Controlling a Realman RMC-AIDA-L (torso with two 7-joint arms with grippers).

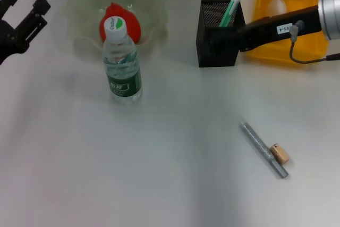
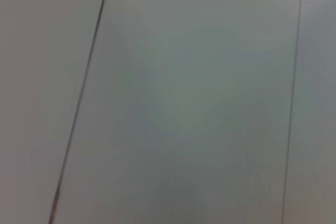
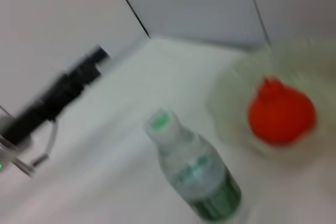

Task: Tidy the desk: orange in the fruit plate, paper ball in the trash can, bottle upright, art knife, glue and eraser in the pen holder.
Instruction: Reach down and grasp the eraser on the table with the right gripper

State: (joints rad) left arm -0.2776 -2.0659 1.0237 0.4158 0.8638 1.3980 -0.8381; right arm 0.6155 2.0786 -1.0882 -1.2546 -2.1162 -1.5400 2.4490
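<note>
Counter, as we log it: orange (image 1: 127,25) in plate (image 1: 79,3); bottle (image 1: 122,62) upright. Right end effector (image 1: 220,38) at holder (image 1: 207,51), grip probably hidden; left end effector (image 1: 24,11) spread, idle.

Orange (image 1: 129,24) in fruit plate (image 1: 79,3); bottle (image 1: 122,65) upright before it. Pen holder (image 1: 210,49) right, trash can (image 1: 297,3) beyond. Eraser (image 1: 280,153) touches art knife (image 1: 263,149).

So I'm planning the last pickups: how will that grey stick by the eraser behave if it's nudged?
The grey stick looks rigid and thin, lying flat, so it probably slides or pivots. The eraser touches it and would likely shift too.
</note>
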